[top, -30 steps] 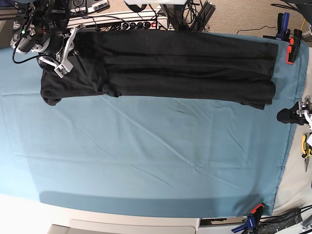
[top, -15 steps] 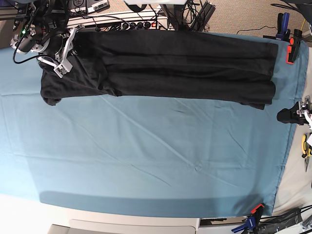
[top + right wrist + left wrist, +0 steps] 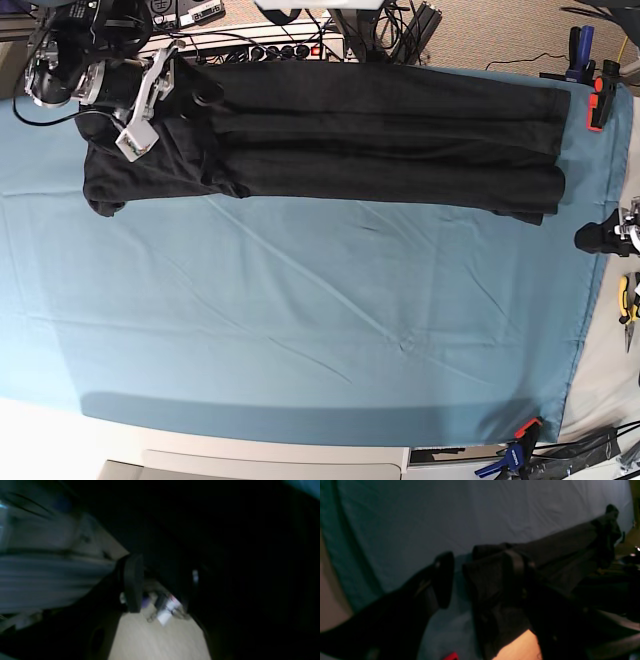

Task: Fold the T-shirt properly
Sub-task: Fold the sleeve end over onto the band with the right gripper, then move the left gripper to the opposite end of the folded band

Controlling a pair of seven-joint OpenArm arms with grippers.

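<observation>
The dark T-shirt (image 3: 380,140) lies folded into a long band across the far part of the teal cloth (image 3: 300,330). In the base view my right gripper (image 3: 150,100) hovers over the shirt's left end at the top left. In the right wrist view its finger pad (image 3: 132,582) stands apart from the other jaw, with floor showing in the gap, so it is open. My left gripper (image 3: 592,238) sits off the shirt's right end, near the cloth's right edge. It is open in the left wrist view, where the shirt's end (image 3: 492,580) lies just beyond its left finger (image 3: 443,580).
An orange-and-black clamp (image 3: 597,100) and a blue clamp (image 3: 520,440) pin the cloth at its right edge. Yellow-handled pliers (image 3: 626,300) lie off the cloth at the right. A power strip with cables (image 3: 250,45) runs behind the shirt's far edge.
My right gripper has lifted off the shirt's left end, shifted to the right and opened. The fabric there has slackened a little. The left gripper has edged slightly right.
</observation>
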